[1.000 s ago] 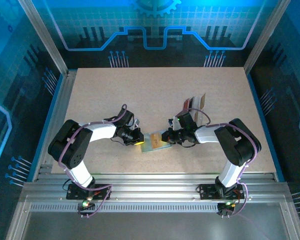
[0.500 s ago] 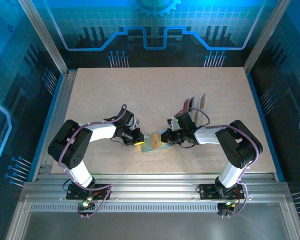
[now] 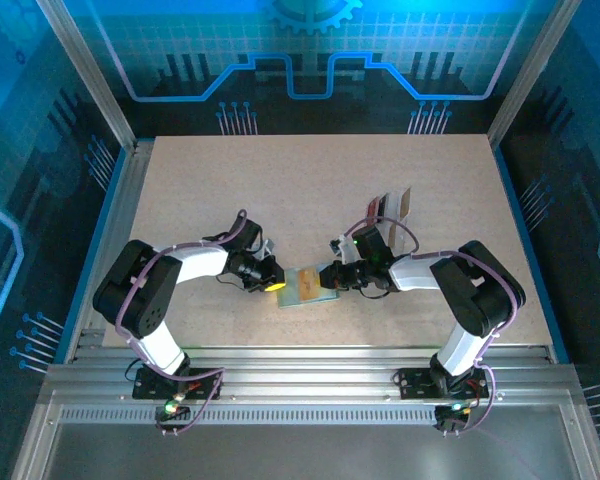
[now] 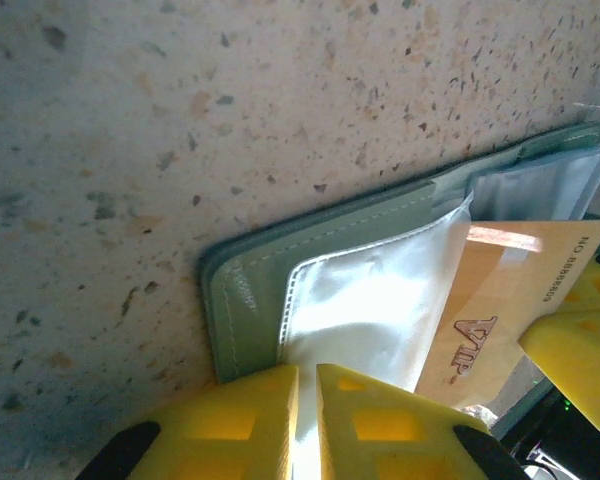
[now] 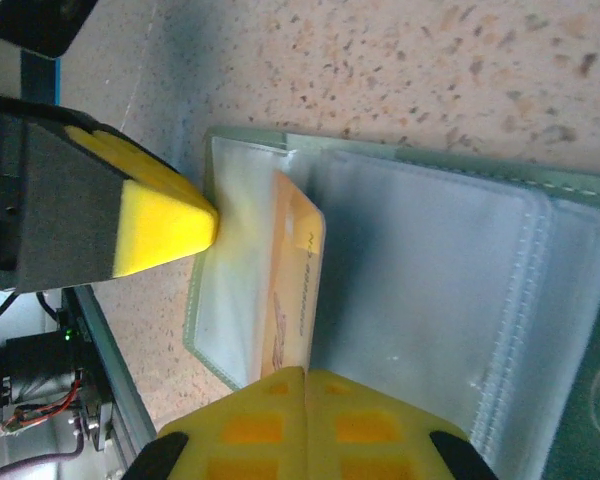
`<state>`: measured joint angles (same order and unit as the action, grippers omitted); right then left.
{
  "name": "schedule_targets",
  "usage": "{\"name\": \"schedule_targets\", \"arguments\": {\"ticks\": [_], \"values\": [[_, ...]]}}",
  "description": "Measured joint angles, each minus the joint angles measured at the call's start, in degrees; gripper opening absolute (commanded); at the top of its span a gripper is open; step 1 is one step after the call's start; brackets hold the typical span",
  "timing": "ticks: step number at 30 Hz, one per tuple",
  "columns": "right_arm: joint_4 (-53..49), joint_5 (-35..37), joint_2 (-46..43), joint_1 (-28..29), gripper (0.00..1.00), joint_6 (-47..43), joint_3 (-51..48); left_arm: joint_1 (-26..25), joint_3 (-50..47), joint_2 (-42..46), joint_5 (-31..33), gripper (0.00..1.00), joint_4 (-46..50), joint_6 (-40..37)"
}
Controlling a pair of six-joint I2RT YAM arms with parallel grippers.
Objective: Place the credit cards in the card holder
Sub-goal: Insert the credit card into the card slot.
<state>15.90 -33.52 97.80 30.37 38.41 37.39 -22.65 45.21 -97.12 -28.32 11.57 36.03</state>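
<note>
1. The card holder (image 4: pixel 248 300) lies open on the worktop (image 4: pixel 180 120), between the two end effectors, with its pale lining (image 4: pixel 370 290) facing up.
2. Left end effector (image 4: pixel 307 388): the fingers are almost together and pinch the lining at the holder's edge.
3. Right end effector (image 5: pixel 305 388): closed on a tan card (image 5: pixel 290 280) marked VIP. The card's free edge sits between the lining sleeves.
4. The other cards (image 3: pixel 389 207) are on the worktop beyond the right arm, apart from the holder.

In the overhead view, the right end effector (image 3: pixel 325 277) crept left toward the frame's centre. Its tan card (image 3: pixel 312 284) went with it, further over the card holder (image 3: pixel 298 296). The holder itself shifted slightly left, and the left end effector (image 3: pixel 274 285) edged left too.
</note>
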Motion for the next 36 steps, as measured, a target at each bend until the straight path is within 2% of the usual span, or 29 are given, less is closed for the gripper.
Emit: {"name": "schedule_targets", "arguments": {"ticks": [11, 36], "values": [[0.96, -1.42, 1.97, -0.04, 0.00, -2.19, 0.07, 0.39, 0.00, 0.00, 0.00, 0.14, 0.37, 0.00], [-14.69, -0.11, 2.78, 0.00, 0.00, -9.18, 8.09, 0.42, 0.04, 0.44, 0.09, 0.13, 1.64, -0.04]]}}
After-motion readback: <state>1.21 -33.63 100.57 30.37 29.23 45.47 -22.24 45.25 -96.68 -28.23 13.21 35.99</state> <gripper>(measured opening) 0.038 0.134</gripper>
